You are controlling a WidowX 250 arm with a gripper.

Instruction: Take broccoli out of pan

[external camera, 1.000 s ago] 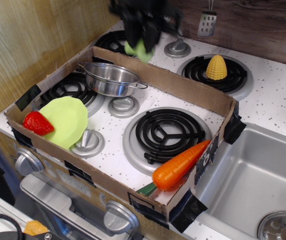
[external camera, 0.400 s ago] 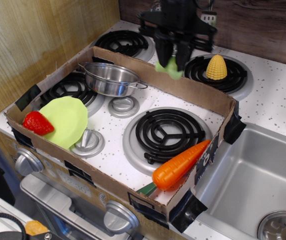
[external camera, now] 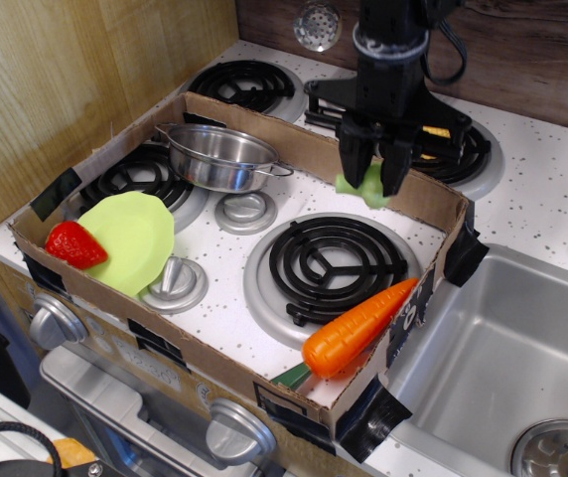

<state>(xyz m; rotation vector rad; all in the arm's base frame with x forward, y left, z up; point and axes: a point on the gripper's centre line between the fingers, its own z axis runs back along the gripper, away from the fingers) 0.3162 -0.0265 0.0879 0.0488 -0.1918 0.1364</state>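
My gripper [external camera: 374, 184] hangs from the black arm at the back right of the cardboard tray and is shut on the broccoli [external camera: 364, 187], a small pale-green lumpy floret. It holds the broccoli in the air just above the tray's back wall, over the right front burner's far side. The pan [external camera: 220, 156], a shiny steel pot with wire handles, stands empty at the edge of the front left burner inside the tray, well to the left of the gripper.
A cardboard tray [external camera: 224, 368] frames the stove top. Inside it lie a light-green plate [external camera: 135, 238] with a strawberry [external camera: 73, 244] at the left and a carrot [external camera: 355, 328] at the front right. A steel sink [external camera: 502, 368] lies to the right.
The gripper with the broccoli has moved from the back left, above the pan, rightward and down toward the tray's right side. The corn behind it is now partly hidden.
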